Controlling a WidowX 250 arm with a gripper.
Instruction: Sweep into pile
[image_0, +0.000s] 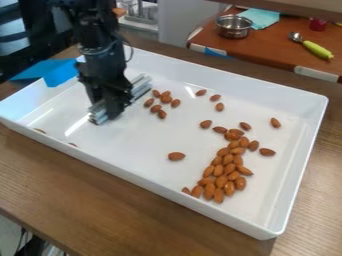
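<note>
Robotics lab w/ kitchen bits: robot arm (100, 47), metal pot (234, 27) & sink (141, 12).

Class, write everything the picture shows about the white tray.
The white tray, rectangular with raised walls and rounded corners, looks like glossy plastic. It lies flat on a wooden table, almonds scattered and clumped across its floor. A blue sheet laps over its rim; the hand has silvery fingers, over the tray.

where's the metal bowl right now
In the camera view, the metal bowl sits at the upper right, beyond the white tray, beside the teal cloth.
</note>
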